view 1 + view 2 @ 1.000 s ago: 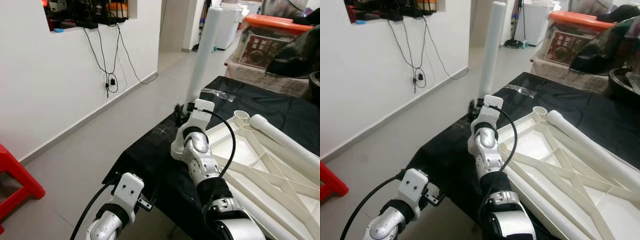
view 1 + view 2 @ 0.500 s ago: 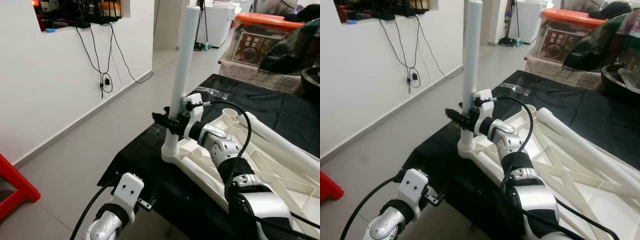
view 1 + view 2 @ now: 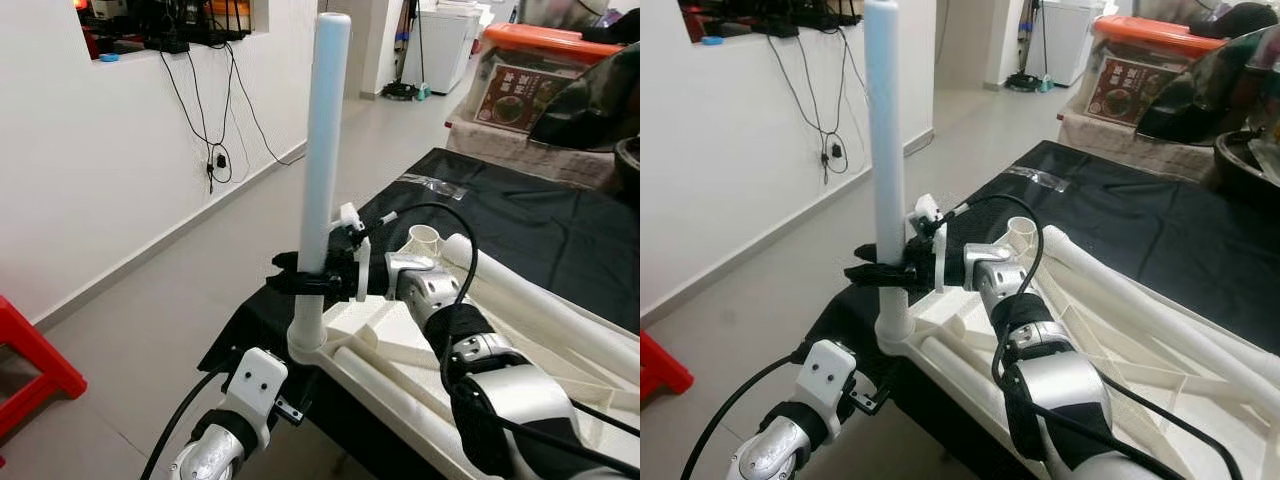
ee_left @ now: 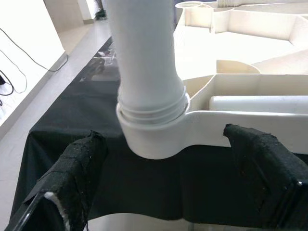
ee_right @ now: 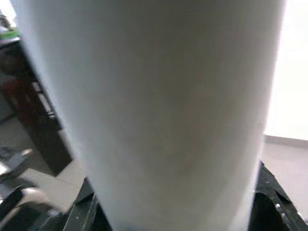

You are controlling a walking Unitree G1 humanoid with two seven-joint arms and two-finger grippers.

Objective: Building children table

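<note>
- No writing is readable; the orange-lidded box (image 3: 536, 72) label is blurred
- White leg (image 3: 323, 170) stands upright in the corner socket (image 4: 159, 137) of the upturned tabletop (image 3: 1120, 330), at the black-draped worktop (image 3: 560, 225) edge
- Right gripper (image 3: 300, 285) jaws clamp the leg low down
- Left gripper (image 4: 168, 187) jaws open, below the socket, over the worktop edge

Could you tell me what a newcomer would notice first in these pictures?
A tall white leg stands upright in the corner socket of the upturned white tabletop, at the edge of the black-draped table. The right claw grips it low down. The left claw hangs open just below that corner.
</note>
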